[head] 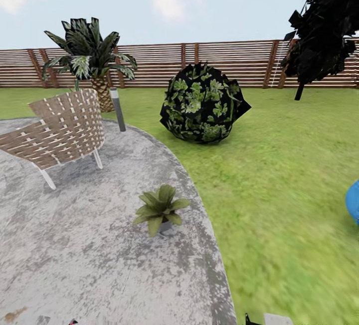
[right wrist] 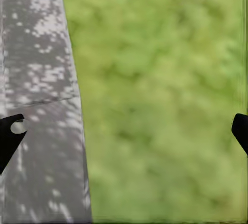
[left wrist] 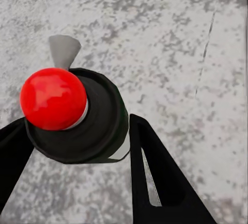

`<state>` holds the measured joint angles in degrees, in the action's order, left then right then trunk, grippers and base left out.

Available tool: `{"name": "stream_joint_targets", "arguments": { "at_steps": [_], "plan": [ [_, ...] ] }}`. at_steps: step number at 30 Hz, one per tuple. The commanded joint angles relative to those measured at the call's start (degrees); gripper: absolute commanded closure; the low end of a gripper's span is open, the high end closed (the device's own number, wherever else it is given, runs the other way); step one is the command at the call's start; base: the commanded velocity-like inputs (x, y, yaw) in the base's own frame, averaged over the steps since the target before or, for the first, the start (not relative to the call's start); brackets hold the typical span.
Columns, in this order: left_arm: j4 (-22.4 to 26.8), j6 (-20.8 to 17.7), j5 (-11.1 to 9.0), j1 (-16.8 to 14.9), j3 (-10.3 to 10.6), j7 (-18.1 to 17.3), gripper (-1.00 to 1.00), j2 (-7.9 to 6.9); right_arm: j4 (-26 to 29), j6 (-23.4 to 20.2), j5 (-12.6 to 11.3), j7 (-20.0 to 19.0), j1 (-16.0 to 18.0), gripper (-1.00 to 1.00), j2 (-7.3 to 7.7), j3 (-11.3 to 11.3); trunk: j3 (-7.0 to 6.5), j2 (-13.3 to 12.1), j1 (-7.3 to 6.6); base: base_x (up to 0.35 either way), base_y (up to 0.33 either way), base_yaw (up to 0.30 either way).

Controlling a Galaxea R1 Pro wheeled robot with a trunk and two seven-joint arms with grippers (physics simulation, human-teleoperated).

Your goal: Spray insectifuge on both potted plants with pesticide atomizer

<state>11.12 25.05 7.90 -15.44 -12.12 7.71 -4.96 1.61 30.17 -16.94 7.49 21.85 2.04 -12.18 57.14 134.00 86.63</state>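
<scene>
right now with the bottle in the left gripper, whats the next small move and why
Probably roll forward a little toward the potted plant on the stone patio and bring the left gripper up toward it. The left wrist view shows the fingers closed around the pesticide atomizer, seen from its top, over bare stone, while the plant sits ahead of the robot, so spraying from here would likely miss the leaves.
</scene>
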Motion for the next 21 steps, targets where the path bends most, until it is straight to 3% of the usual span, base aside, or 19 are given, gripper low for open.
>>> {"name": "stream_joint_targets", "arguments": {
  "at_steps": [1,5,9,13,14,15,16,17,18,19,20,21],
  "plan": [
    [0.02,0.18,0.65,-0.03,-0.2,0.25,1.0,0.07,-0.02,0.09,-0.29,0.25,0.03,-1.0,0.01,-0.49,0.01,0.02,-0.01,0.002,0.04,-0.159],
    [0.13,0.18,0.81,-0.03,0.11,-0.01,1.0,0.62,0.02,0.13,-0.37,0.24,0.03,-1.0,0.44,-0.48,-0.03,0.02,-0.01,0.001,0.013,-0.054],
    [0.07,0.06,1.17,-0.03,0.16,0.02,1.0,2.63,-0.01,0.13,-0.23,0.17,0.03,-1.0,0.5,-0.5,-0.04,0.02,-0.01,0.0,0.002,-0.006],
    [0.11,-0.07,1.32,-0.03,0.55,-0.16,1.0,3.43,-0.02,0.2,-0.21,0.23,0.03,-1.0,0.55,-0.54,-0.04,0.02,-0.01,0.0,0.0,-0.023],
    [-0.01,-0.08,1.66,-0.03,0.85,-0.29,1.0,3.46,-0.01,0.18,-0.21,0.2,0.03,-1.0,0.53,-0.55,-0.04,0.02,-0.01,0.0,0.0,-0.038],
    [0.15,-0.03,3.94,-0.39,3.5,-1.83,1.0,2.8,0.12,0.11,-0.12,0.16,0.03,-1.0,0.78,-0.56,-0.04,0.02,-0.01,0.0,0.0,-0.005],
    [0.31,-0.26,4.47,-0.56,4.09,-4.46,1.0,2.5,0.3,0.09,0.53,0.1,0.03,-1.0,1.18,-0.98,-0.04,0.02,-0.01,0.0,0.0,-0.003],
    [0.66,-0.95,5.82,-2.62,4.93,-18.3,1.0,-0.66,3.52,0.03,10.14,-0.04,0.03,-1.0,3.21,-7.77,-0.04,0.02,-0.01,0.0,0.0,0.0],
    [0.66,-1.04,6.98,-3.68,5.42,-21.36,1.0,-1.31,5.01,-0.01,12.13,-0.11,0.03,-1.0,3.66,-8.58,-0.04,0.02,-0.01,0.0,0.0,0.0],
    [0.67,-1.85,10.65,-6.13,6.71,-28.69,1.0,-2.32,7.92,-0.11,16.83,-1.14,0.03,-1.0,4.44,-9.77,-0.04,0.02,-0.01,0.0,0.0,0.0],
    [0.67,-2.67,12.88,-7.49,7.19,-32.35,1.0,-2.64,9.24,-0.21,19.58,-2.48,0.05,-1.0,4.7,-10.16,-0.04,0.02,-0.01,0.0,0.0,0.0],
    [0.66,-4.52,16.44,-9.54,7.62,-36.87,1.0,-2.89,11.12,-0.58,23.84,-5.59,0.13,-1.0,4.97,-10.45,-0.04,0.02,-0.01,0.0,0.0,0.0]
  ]
}}
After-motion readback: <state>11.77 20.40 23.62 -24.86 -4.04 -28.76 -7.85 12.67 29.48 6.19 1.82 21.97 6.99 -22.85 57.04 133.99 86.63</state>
